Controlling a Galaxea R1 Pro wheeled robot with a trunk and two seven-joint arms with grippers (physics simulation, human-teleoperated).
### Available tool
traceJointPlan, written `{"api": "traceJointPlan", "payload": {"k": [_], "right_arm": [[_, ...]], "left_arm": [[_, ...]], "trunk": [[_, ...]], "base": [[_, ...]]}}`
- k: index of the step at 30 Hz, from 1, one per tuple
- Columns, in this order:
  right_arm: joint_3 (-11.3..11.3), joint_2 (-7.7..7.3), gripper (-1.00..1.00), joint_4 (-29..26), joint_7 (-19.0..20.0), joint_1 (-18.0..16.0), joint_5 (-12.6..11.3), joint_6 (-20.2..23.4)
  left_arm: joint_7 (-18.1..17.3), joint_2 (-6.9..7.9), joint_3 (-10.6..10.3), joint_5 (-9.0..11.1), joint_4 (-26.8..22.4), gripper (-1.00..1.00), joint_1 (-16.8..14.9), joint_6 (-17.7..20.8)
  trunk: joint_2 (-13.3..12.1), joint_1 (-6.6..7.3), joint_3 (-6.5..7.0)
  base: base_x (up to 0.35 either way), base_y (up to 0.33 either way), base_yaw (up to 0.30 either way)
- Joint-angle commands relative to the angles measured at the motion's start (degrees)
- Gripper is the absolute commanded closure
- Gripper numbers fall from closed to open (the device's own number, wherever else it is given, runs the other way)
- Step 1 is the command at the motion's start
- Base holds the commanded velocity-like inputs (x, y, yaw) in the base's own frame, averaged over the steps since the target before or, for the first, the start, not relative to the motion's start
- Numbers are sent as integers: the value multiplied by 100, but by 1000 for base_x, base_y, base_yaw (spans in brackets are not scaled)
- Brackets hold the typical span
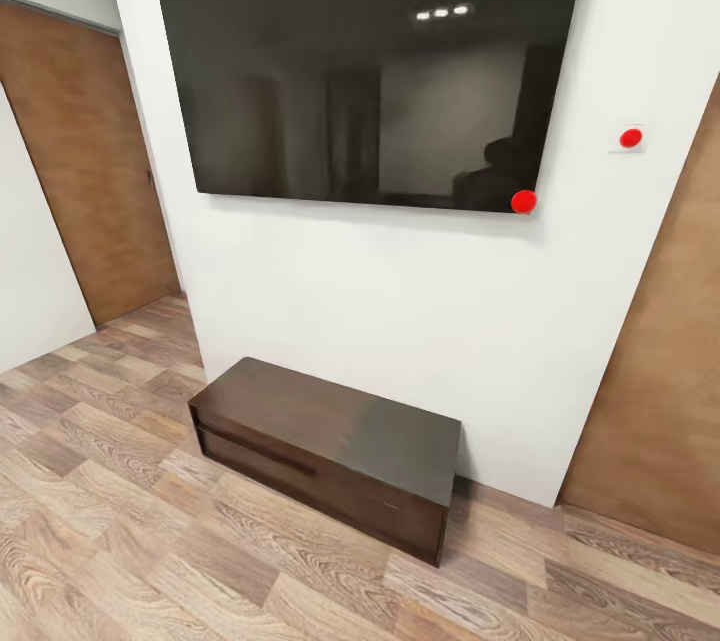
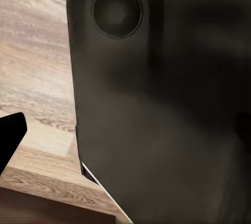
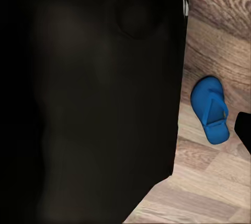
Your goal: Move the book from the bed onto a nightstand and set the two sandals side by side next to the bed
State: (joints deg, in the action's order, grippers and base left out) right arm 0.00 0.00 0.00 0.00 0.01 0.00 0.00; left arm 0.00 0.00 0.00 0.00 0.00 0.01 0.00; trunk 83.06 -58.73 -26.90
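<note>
1. A big dark screen (image 1: 370, 61) hangs on a white wall (image 1: 400, 301), with a long low dark bench (image 1: 330, 451) below it on the wood-plank floor (image 1: 100, 541).
2. Left wrist view: a dark robot body part (image 2: 162, 109) blocks most of the sight; a black tip shows at the edge, and I cannot tell whether the left jaws are open or closed.
3. Right wrist view: one blue sandal (image 3: 210, 109) lies flat on the floor, apart from the right jaws; their opening cannot be told.

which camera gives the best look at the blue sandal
The right wrist view: the sandal lies whole and top side up on the wood floor beside a dark robot part. The head view faces a wall-mounted screen and low bench.
</note>
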Motion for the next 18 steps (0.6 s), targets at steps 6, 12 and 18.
{"api": "traceJointPlan", "payload": {"k": [6, 12, 18], "right_arm": [[-56, -114, -100, -194, 51, 61, -12, -194], [-21, -8, -100, -53, 53, 61, 0, -11], [-18, -11, -100, -31, 57, 61, 16, 17]], "left_arm": [[-17, -77, 31, 12, -196, -100, -82, -194], [-18, -71, 26, 25, -313, -100, -64, -52], [-18, -65, 26, 19, -398, -100, -62, -44]], "trunk": [[2, 0, -3], [2, 0, -3], [2, 0, -3]], "base": [[0, 0, 0], [0, 0, 0], [0, 0, 0]]}}
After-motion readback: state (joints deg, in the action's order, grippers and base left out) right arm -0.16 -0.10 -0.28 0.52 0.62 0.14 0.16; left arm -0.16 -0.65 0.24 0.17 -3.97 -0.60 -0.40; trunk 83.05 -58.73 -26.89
